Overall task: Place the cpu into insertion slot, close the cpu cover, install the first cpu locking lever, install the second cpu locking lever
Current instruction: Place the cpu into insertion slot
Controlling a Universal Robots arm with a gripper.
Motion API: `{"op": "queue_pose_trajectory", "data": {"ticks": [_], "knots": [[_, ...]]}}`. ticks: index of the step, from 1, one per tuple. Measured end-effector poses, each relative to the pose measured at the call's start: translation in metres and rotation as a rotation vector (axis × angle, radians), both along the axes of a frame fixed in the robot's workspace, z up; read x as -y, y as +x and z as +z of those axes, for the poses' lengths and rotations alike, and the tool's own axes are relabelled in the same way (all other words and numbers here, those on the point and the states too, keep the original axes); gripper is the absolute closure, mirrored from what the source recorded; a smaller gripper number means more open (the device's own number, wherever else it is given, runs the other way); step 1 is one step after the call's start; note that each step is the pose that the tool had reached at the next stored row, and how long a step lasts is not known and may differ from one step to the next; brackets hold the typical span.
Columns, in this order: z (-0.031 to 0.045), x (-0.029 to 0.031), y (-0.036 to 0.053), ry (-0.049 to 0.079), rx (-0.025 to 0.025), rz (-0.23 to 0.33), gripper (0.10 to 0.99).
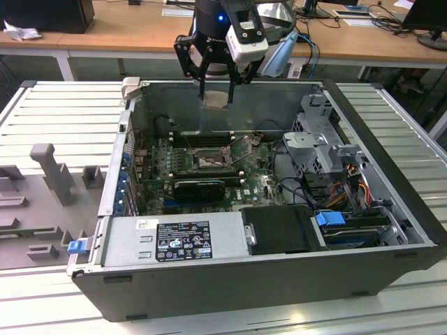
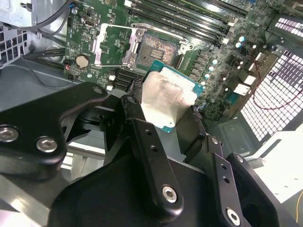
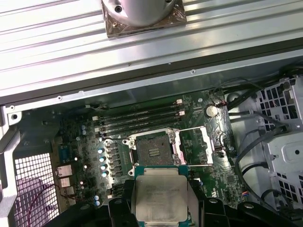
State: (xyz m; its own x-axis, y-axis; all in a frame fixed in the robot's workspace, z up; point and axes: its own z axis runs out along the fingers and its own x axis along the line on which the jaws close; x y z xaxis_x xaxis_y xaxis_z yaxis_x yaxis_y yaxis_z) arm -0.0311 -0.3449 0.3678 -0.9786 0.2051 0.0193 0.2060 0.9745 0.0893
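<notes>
Above the open computer's motherboard, the jaws are pinching the cpu [image 3: 160, 201], probably light, stiff and fragile underneath, by opposite edges, well clear of the insertion slot [image 3: 152, 151].

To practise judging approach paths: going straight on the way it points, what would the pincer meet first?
Probably the open insertion slot, with the held cpu touching first; depth is unclear, so it may land beside it.

End effector [image 1: 215, 94]: matte black. Two fingers [image 2: 142, 137] built of flat jointed links, drilled with small holes and pinned by silver round-head screws [image 2: 169, 194]. White-and-grey camera box [image 1: 246, 43] mounted at the wrist. Small blue light [image 1: 221, 19] glows on the dark wrist above. Silvery round arm base [image 3: 142, 12], dark screws, on a brownish square plate [image 3: 113, 30].
</notes>
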Motion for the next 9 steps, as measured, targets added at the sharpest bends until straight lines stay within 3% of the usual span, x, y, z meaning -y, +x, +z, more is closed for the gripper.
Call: {"op": "queue_pose_trajectory", "data": {"ticks": [9], "knots": [[0.0, 0.0, 0.0, 0.0, 0.0, -0.006, 0.557]]}}
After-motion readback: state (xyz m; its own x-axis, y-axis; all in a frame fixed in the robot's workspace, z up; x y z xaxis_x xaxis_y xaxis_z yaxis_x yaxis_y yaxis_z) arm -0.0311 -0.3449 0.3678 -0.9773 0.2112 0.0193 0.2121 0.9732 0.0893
